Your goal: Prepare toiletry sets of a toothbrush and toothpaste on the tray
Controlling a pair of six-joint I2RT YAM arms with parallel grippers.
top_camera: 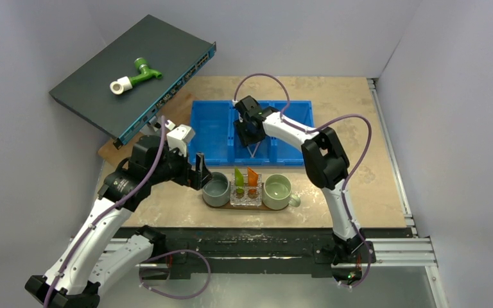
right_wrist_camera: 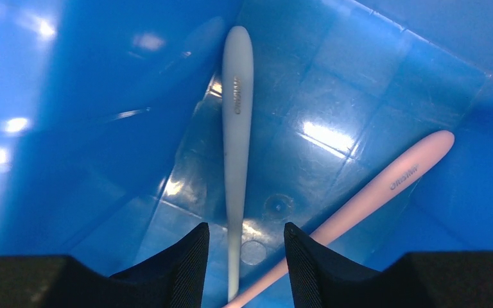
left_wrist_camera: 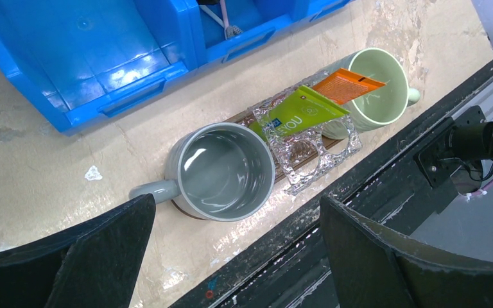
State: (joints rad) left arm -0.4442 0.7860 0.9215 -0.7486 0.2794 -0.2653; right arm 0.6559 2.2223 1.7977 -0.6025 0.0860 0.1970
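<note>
The pale blue-white toothbrush (right_wrist_camera: 237, 128) and the pink toothbrush (right_wrist_camera: 385, 192) lie in the middle compartment of the blue bin (top_camera: 215, 131). My right gripper (right_wrist_camera: 246, 256) is down in that compartment, open. Its fingers stand either side of the pale toothbrush's lower end with a gap on both sides. The lime-green tube (top_camera: 238, 176) and the orange tube (top_camera: 252, 176) stand in a clear glass holder (top_camera: 246, 196) on the dark-brown tray (top_camera: 247, 207). My left gripper (top_camera: 202, 172) hangs wide open and empty just left of the grey mug (left_wrist_camera: 221, 170).
A grey mug (top_camera: 217, 190) and a green mug (top_camera: 277, 191) flank the holder on the tray. A dark network switch (top_camera: 135, 70) is propped at the back left with a green-and-white pipe fitting (top_camera: 135, 76) on it. The black front rail (left_wrist_camera: 308, 231) runs close in front of the tray.
</note>
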